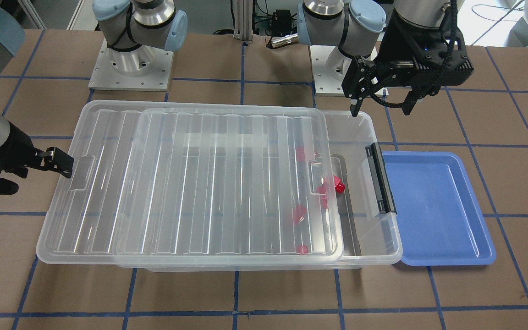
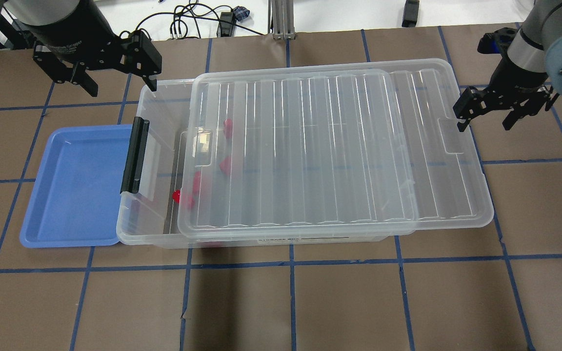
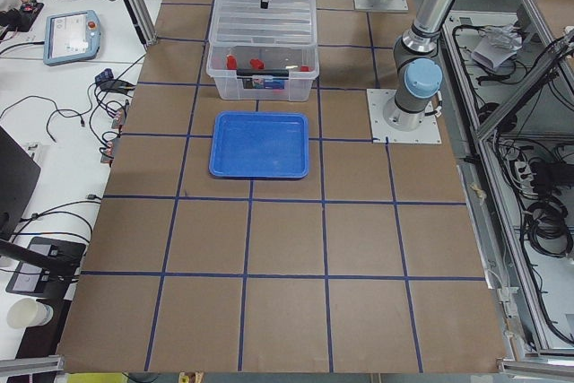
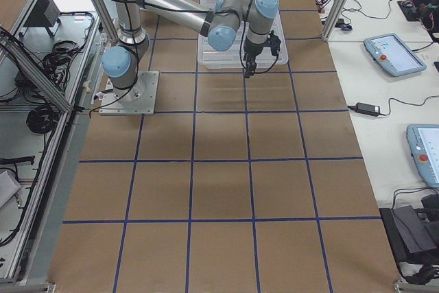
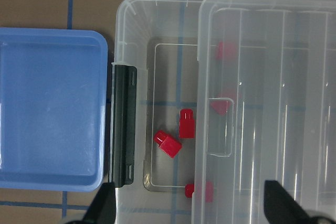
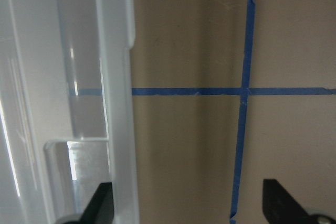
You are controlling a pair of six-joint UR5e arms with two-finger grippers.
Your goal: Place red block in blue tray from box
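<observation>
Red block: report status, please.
Left gripper and right gripper open, empty. Red block in box, blue tray bare. Lid covers most of box.

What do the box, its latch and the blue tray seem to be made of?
Box: clear glossy plastic; red blocks show through its lid. Latch: matte black, likely plastic. Blue tray: smooth, slightly shiny plastic, with light streaks on its floor.

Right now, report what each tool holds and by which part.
Nothing is held: the left tool is open above the box, the right tool open beside the lid.
</observation>
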